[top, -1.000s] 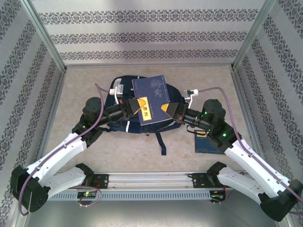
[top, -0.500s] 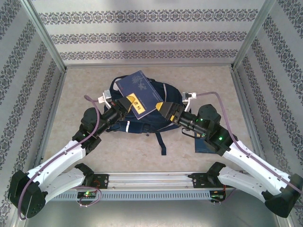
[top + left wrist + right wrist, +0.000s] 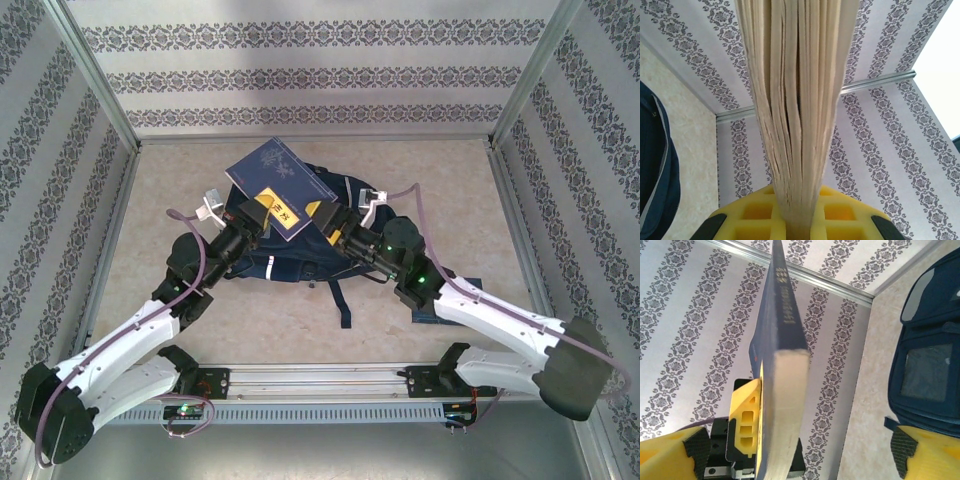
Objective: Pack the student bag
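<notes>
A navy-blue book (image 3: 278,178) with a yellow label hangs tilted above the student bag (image 3: 290,262), which lies in the middle of the table. My left gripper (image 3: 262,213) is shut on the middle of the book's lower left edge. In the left wrist view the cream page edges (image 3: 797,100) run up from between the yellow pads (image 3: 850,215), and the left gripper (image 3: 800,222) pinches them. My right gripper (image 3: 327,216) stands open just right of the book, not touching it. In the right wrist view the book (image 3: 782,390) stands on edge ahead of the right gripper (image 3: 795,457), with the bag (image 3: 935,340) at the right.
Patterned walls (image 3: 320,75) and metal frame posts (image 3: 95,70) close in the table on three sides. A dark strap (image 3: 343,300) trails from the bag toward the near edge. A metal rail (image 3: 320,385) runs along the front between the arm bases.
My right gripper has let go of the book and opened. The left gripper has carried the book left and toward the back wall, and the right arm has swung left after it.
</notes>
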Tool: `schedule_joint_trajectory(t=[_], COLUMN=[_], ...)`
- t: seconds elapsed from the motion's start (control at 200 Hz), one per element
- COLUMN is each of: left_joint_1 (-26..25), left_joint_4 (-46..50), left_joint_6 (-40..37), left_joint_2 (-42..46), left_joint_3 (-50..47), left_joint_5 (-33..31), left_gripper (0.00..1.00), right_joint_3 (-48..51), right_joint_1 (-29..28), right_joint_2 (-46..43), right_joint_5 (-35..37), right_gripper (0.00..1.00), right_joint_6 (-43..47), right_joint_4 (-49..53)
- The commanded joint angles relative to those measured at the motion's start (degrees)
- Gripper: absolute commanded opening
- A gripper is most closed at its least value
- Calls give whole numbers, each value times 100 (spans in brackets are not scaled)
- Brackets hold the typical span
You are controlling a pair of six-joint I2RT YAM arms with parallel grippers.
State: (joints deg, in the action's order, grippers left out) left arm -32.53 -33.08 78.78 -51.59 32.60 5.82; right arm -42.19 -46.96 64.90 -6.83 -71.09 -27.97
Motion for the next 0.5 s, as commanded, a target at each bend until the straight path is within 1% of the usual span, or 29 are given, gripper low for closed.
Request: schedule_joint_trajectory(t=[0.0, 0.165, 0.295, 0.35, 0.43, 0.495], left_joint_1=[-110, -187, -225, -236, -262, -262], left_joint_4=[-572, -352, -320, -294, -234, -15], left_joint_6=[55, -30, -3, -6, -20, -34], left_joint_2=[164, 186, 215, 216, 211, 207], left_joint_3=[13, 0, -69, -77, -71, -1], left_joint_5=[-143, -174, -225, -239, -233, -175], left_gripper=[0, 0, 0, 0, 0, 0], right_joint_3=[-317, -375, -481, -508, -520, -529], right_joint_1=[-189, -329, -384, -395, -398, -400], right_joint_2=[257, 542, 689, 753, 828, 828], right_joint_5=[217, 565, 705, 734, 785, 840], right_gripper=[85, 69, 47, 41, 29, 16], right_joint_6=[-110, -318, -256, -257, -228, -158], right_joint_4=[-763, -1137, -1175, -1201, -1240, -1186])
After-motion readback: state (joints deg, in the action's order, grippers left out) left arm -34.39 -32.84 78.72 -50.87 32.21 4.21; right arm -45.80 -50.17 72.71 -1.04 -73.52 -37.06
